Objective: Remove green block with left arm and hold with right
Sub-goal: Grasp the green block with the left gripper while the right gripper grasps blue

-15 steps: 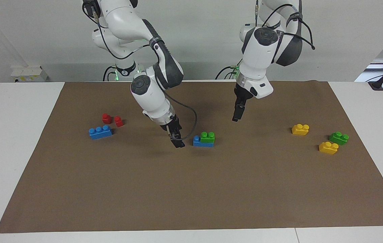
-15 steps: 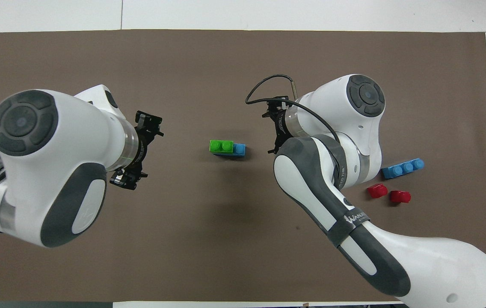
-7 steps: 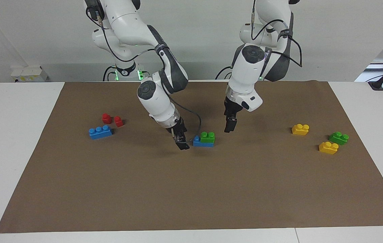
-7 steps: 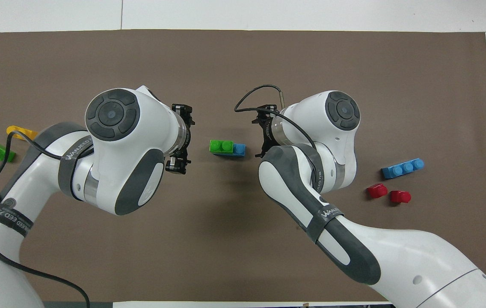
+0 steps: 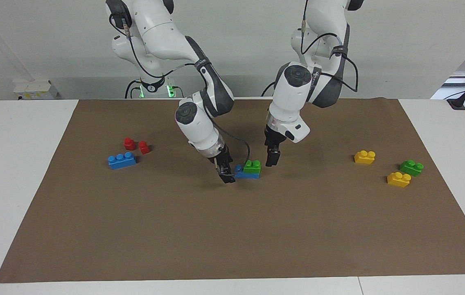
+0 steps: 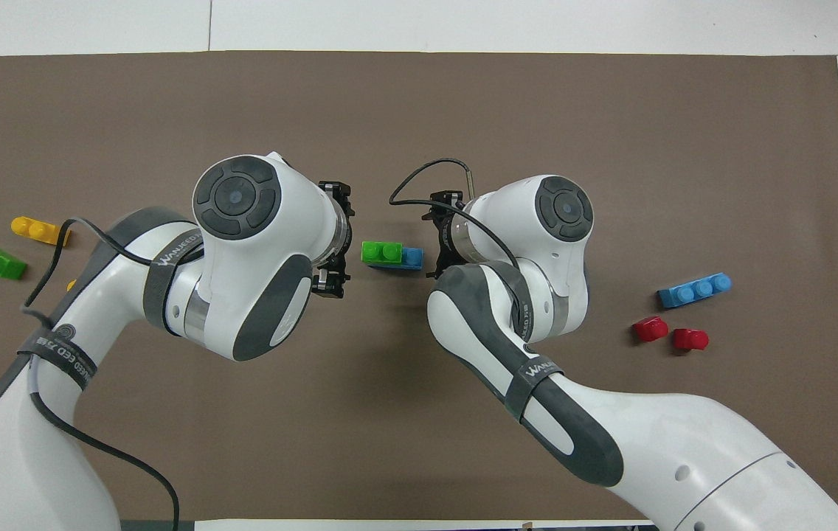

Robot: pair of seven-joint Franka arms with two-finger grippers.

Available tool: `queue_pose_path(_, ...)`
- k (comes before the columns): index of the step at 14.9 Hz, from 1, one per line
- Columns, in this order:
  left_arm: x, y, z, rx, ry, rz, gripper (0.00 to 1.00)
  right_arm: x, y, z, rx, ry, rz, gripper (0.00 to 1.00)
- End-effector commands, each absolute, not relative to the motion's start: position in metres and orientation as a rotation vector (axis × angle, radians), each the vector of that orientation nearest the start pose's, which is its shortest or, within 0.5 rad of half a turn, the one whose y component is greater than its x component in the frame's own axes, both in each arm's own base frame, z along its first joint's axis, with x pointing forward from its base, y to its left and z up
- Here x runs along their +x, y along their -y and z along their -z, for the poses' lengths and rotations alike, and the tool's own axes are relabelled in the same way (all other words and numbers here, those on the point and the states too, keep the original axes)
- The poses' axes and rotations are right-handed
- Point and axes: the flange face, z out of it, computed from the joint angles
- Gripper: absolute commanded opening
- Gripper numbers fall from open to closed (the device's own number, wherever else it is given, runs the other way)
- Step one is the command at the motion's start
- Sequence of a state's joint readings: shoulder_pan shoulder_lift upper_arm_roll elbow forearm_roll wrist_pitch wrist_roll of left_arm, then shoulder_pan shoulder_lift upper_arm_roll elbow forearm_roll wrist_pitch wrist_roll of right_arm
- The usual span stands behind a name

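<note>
brown mat (image 5: pixel 232 229) covers the table; at its middle the green block (image 5: pixel 252 166) sits on a blue brick (image 5: pixel 245 173). right gripper (image 5: pixel 227 177) is down at the brick's end, left gripper (image 5: pixel 271 159) still well above the block's level; both have their fingers parted.

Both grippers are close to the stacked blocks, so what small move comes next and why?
Probably the right gripper closes in on the blue block to steady it. It is low beside that block's bare end, while the left gripper is still well above the level of the green block on top.
</note>
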State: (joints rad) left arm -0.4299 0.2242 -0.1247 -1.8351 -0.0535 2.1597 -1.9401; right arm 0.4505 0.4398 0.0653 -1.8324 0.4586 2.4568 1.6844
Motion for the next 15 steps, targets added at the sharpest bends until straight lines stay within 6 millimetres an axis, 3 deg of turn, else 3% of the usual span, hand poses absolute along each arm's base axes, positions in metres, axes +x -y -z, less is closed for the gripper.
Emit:
queue_pose_path(1,0.543,0.35,-0.407,-2.452,2.107,-0.064,1.0,0.576,-0.325,-0.302,-1.992,-1.957,-0.326,0.98)
queue_pose_path(9,0.533,0.36,-0.383,-2.278,2.211,-0.019,1.0,0.567,-0.333,-0.292,-1.949,-1.966,-0.319,0.96)
queue_pose_path(11,0.525,0.365,-0.373,-2.244,2.229,0.011,1.0,0.565,-0.333,-0.29,-1.948,-1.968,-0.313,0.77)
queue_pose_path(13,0.526,0.366,-0.365,-2.224,2.251,0.029,1.0,0.563,-0.331,-0.287,-1.954,-1.968,-0.312,0.39)
queue_pose_path(15,0.526,0.367,-0.364,-2.227,2.254,0.03,1.0,0.563,-0.33,-0.287,-1.956,-1.968,-0.312,0.09)
